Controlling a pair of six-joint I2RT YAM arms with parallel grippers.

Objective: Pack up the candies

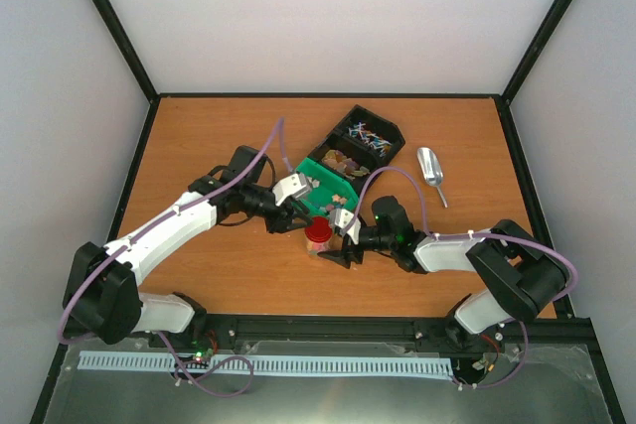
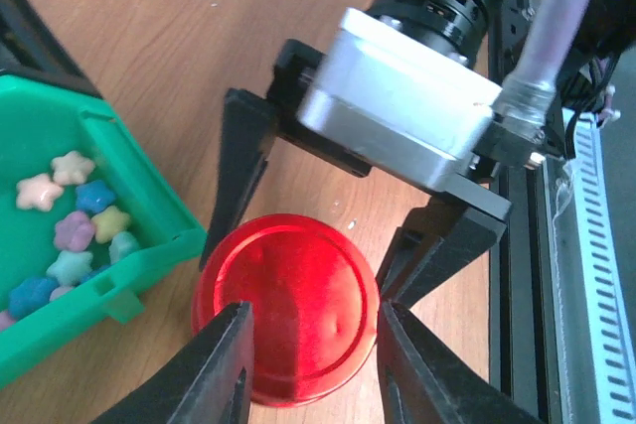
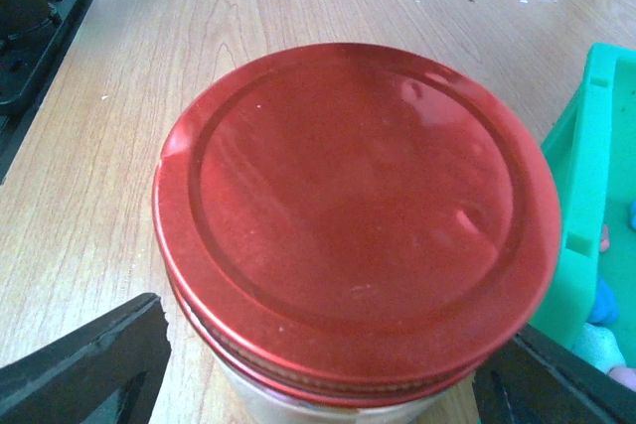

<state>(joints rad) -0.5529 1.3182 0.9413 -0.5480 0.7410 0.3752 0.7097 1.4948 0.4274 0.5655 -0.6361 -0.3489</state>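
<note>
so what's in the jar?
Partly hidden: the red lid covers the jar, with pink and pale pieces showing through the clear wall beneath. Visible candies lie in the green bin beside it.

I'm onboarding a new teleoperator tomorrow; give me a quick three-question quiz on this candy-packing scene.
1. True or false: the jar is open.
2. What lies on the table right of the black bin? A scissors, B metal scoop, C cup.
3. Fill in: the star-shaped candies lie in the ____ tray.
Key: 1 false, its red lid is on; 2 B; 3 green.
</note>
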